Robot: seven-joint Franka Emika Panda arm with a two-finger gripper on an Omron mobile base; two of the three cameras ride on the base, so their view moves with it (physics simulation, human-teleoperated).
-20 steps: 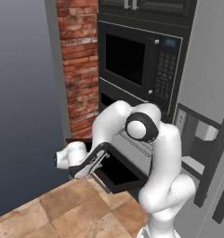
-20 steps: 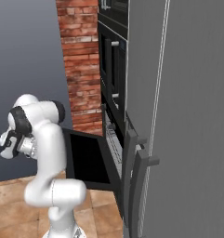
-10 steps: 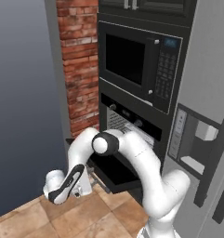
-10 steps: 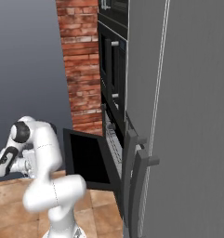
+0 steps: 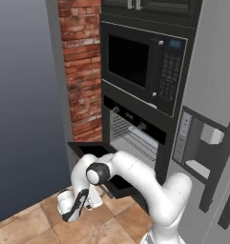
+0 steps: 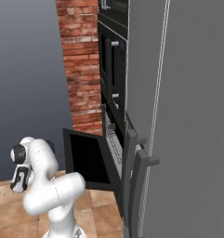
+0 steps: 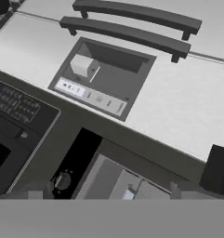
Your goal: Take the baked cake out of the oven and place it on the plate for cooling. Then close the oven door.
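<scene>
The black oven [image 5: 135,138] sits below the built-in microwave, its cavity lit and its racks showing. The oven door [image 6: 85,160] hangs dropped open; my arm covers part of it in the left base view. My gripper [image 5: 71,210] hangs low over the floor tiles, left of the door and well away from the cavity, also seen as the gripper [image 6: 18,179]. It is open and holds nothing. One dark fingertip [image 7: 218,169] rises at the right of the hand view, which looks mainly at the fridge's dispenser recess and handles. I cannot make out the cake in the cavity. The plate is out of view.
A black microwave [image 5: 135,64] with a keypad sits above the oven. The grey fridge [image 5: 207,143], with a dispenser recess and long handles [image 6: 134,186], stands right of it. A brick pillar [image 5: 80,71] stands left of the oven, tiled floor [image 5: 21,228] below.
My arm has swung down and to the left, from just above the open door to low over the floor. The oven door has stayed open.
</scene>
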